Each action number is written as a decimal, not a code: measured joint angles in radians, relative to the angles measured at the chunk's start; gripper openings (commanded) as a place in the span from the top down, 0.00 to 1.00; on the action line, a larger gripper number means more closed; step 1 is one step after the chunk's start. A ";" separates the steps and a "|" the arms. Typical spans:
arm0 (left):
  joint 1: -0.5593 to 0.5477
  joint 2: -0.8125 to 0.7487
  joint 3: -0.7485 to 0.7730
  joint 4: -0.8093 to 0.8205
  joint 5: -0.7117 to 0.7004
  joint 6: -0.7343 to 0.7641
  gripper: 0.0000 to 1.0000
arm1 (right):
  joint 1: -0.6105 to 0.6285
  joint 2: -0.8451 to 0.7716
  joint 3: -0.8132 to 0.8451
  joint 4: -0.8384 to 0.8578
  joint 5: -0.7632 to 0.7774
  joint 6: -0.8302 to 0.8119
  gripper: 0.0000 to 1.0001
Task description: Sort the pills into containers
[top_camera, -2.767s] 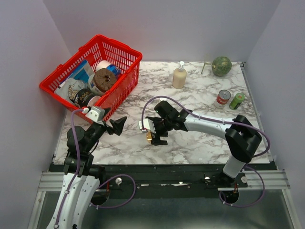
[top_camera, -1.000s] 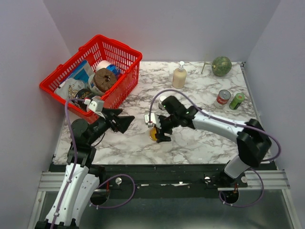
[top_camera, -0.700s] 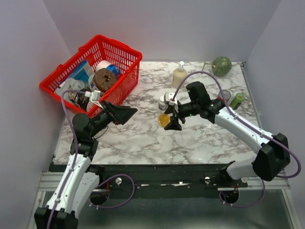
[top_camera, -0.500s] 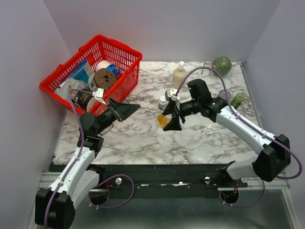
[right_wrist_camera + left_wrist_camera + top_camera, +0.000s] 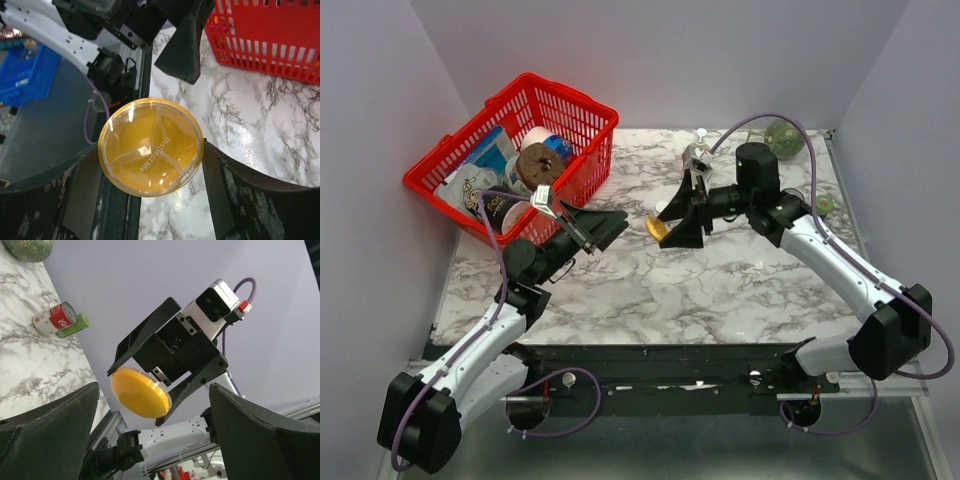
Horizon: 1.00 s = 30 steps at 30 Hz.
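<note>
An orange round dish is clamped in the right gripper; a red-labelled can is seen on the marble table beyond.

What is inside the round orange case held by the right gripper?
The orange case, clamped in the right gripper, has a clear lid: three dividers form three compartments, and no pills stand out. Its amber tint and glare could hide small orange ones.

My left arm and right arm match: white link shells, black joints, a purple cable alongside each. The left gripper and right gripper carry broad black wedge-shaped fingers; a white wrist block bears a red tab.
</note>
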State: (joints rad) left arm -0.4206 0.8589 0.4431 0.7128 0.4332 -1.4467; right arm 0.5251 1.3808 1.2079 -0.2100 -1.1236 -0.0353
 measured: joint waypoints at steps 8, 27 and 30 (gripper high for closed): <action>-0.040 -0.005 0.037 -0.047 -0.050 0.180 0.01 | -0.013 0.031 -0.002 0.243 -0.028 0.283 0.40; -0.247 -0.065 -0.007 -0.149 0.027 1.460 0.01 | -0.066 0.024 -0.163 0.607 -0.055 0.690 0.39; -0.279 -0.022 -0.007 -0.090 -0.018 1.508 0.01 | -0.066 0.023 -0.178 0.621 -0.055 0.706 0.39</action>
State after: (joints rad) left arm -0.6994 0.8371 0.4362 0.6231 0.4152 0.0608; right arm 0.4591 1.4040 1.0302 0.4107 -1.1786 0.6708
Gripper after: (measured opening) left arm 0.988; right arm 0.806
